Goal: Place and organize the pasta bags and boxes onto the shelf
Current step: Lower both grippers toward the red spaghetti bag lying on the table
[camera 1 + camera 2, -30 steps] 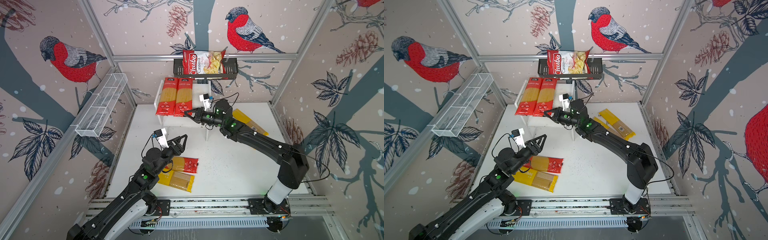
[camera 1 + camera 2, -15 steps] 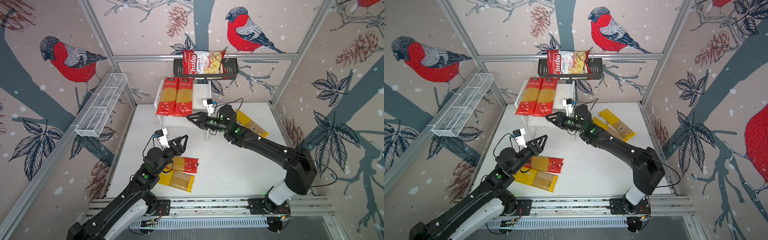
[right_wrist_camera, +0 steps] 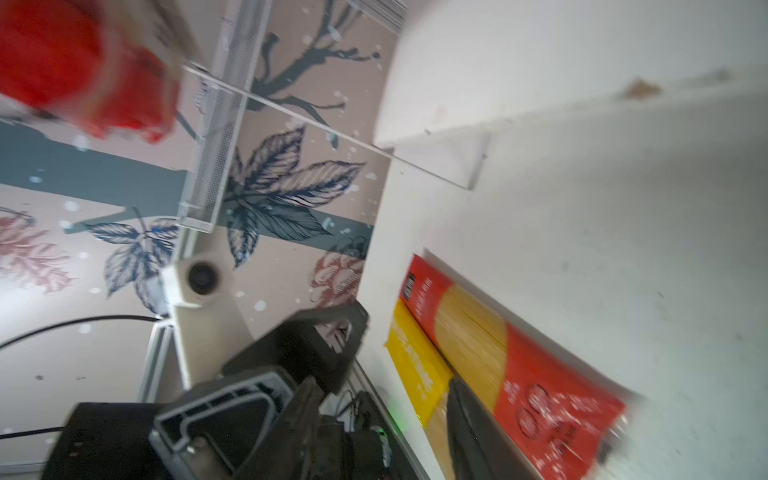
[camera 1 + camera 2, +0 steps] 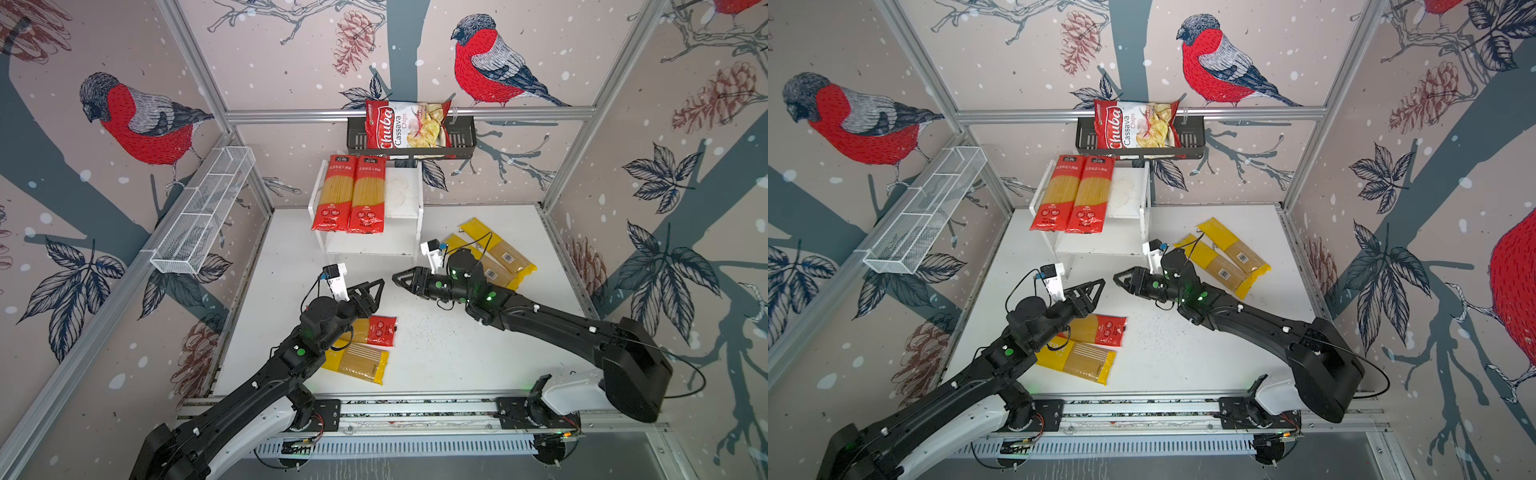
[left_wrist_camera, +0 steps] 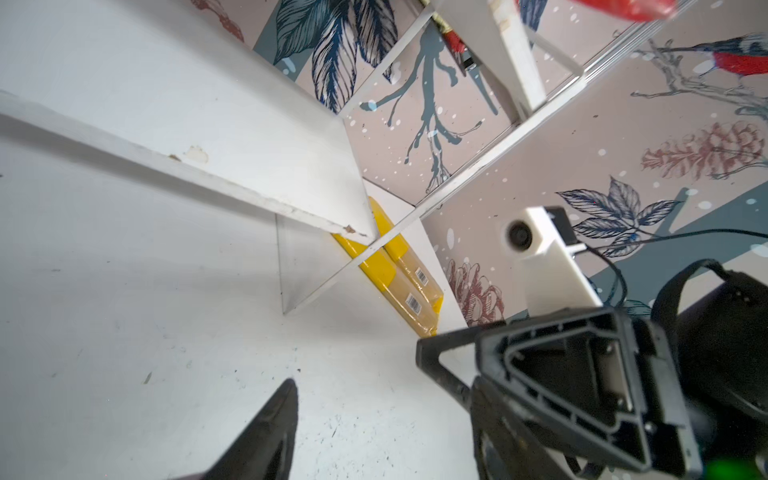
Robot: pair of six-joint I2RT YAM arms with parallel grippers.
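I can read "Chuba Cassava Chips" on the bag [image 4: 405,124] in the wall basket [image 4: 462,137]; two red-ended pasta packets [image 4: 349,193] lie side by side on the shelf [image 4: 405,197] top. My right pincer [image 4: 398,277], shut by the shelf a second ago, now hangs part open and empty over the table [image 4: 436,353], the left pincer [image 4: 377,290] likewise.

Counting the red-ended spaghetti packets now: red packet one [image 4: 332,193], red packet two [image 4: 366,193], red packet three [image 4: 376,330]; that's three; over to the yellows: yellow packet one [image 4: 505,251], yellow packet two [image 4: 492,274], yellow packet three [image 4: 359,363]; three again, six packets all told; a single white shelf [image 4: 405,199]; one Cassava Chips bag [image 4: 405,126]; one black basket [image 4: 461,137]; one wire mesh tray [image 4: 203,212]; and two black robot arms, left arm [image 4: 266,382] and right arm [image 4: 552,328].
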